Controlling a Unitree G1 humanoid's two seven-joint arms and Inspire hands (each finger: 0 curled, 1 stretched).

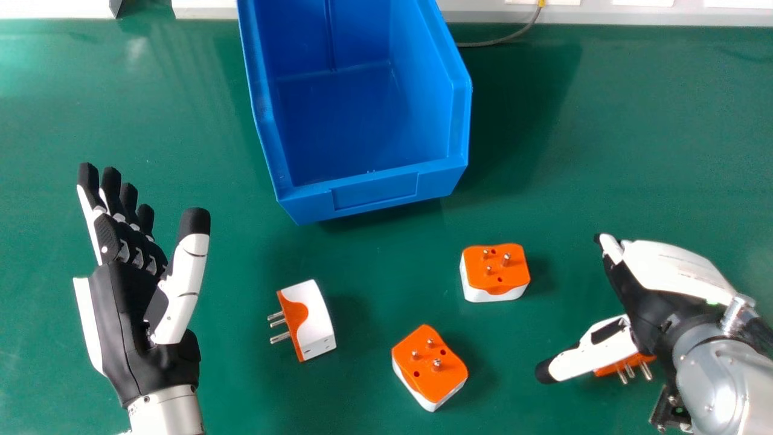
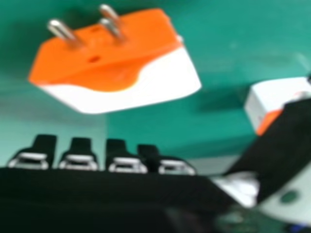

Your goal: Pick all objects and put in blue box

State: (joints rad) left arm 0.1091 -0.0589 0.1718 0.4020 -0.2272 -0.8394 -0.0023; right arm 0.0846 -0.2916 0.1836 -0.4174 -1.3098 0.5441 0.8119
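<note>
The head view looks forward and down on the blue box (image 1: 374,188); that from the right robot hand (image 1: 643,311), much closer, shares bench (image 1: 199,115) and adapters (image 2: 126,80) before the box.

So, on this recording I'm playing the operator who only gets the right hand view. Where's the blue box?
Observer: In the head view, the blue box stands at the far side of the green table.
Operator: Okay. How many adapters are out there in all?
Observer: Four: the left adapter, the near adapter, the far adapter, and the right adapter, partly hidden by the right hand.
Operator: And what's the left hand doing?
Observer: The left hand is open and holds nothing.
</note>
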